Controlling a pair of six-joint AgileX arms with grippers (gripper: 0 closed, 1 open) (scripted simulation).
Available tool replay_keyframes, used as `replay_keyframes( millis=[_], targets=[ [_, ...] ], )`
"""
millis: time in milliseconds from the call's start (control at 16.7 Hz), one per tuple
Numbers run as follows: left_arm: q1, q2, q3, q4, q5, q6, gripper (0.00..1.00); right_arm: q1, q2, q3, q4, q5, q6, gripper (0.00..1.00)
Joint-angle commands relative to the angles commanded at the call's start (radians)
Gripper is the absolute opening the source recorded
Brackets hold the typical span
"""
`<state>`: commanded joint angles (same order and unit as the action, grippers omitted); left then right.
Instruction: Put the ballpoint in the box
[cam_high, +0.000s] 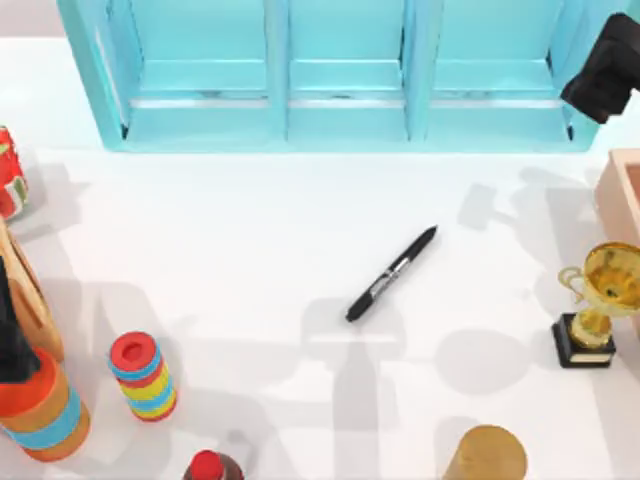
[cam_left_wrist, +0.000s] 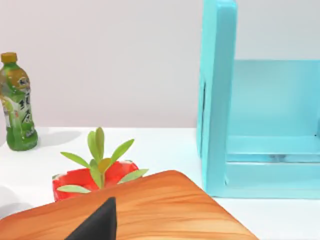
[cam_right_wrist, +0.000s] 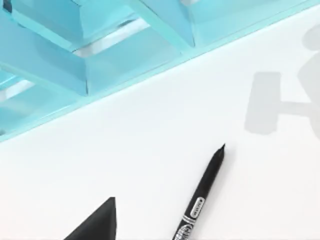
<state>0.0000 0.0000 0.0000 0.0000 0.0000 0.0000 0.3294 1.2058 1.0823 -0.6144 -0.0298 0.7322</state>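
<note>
1. Plainly, the pen (cam_high: 392, 273) is seen lying flat on the white table (cam_high: 250, 250) near the middle of the top view, its tip aimed toward 1 o'clock, nothing touching it.
2. The blue shelf (cam_high: 345, 75) is placed at 12 o'clock of the pen; the box (cam_high: 620, 195) is cut by the right edge at about 2 o'clock.
3. The right arm (cam_high: 608, 68) is held at the upper right corner, over the shelf's end; whether its gripper is released or clenched cannot be told.
4. The left arm (cam_high: 12, 335) is seen at the left edge; its grip cannot be told either.
5. A green bottle (cam_left_wrist: 17, 102) and a red-potted plant (cam_left_wrist: 97, 170) are shown by the left wrist view, against a plain pale wall.
6. A trophy (cam_high: 595, 305) stands at 3 o'clock of the pen, a striped can (cam_high: 143, 377) at 8 o'clock.
</note>
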Motion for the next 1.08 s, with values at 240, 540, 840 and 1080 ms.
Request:
replay_keyframes(
  millis=[240,540,840,1080],
  targets=[
    [0.0,0.0,0.0,0.0,0.0,0.0,1.0,0.09,0.39,0.336,-0.175,0.0,0.216,1.0],
    [0.0,0.0,0.0,0.0,0.0,0.0,1.0,0.177,0.802,0.653,-0.389,0.004,0.43,1.0],
    [0.0,0.0,0.0,0.0,0.0,0.0,1.0,0.22,1.013,0.805,-0.529,0.01,0.538,1.0],
    [0.0,0.0,0.0,0.0,0.0,0.0,1.0,0.222,1.025,0.813,-0.538,0.01,0.544,1.0]
  ],
)
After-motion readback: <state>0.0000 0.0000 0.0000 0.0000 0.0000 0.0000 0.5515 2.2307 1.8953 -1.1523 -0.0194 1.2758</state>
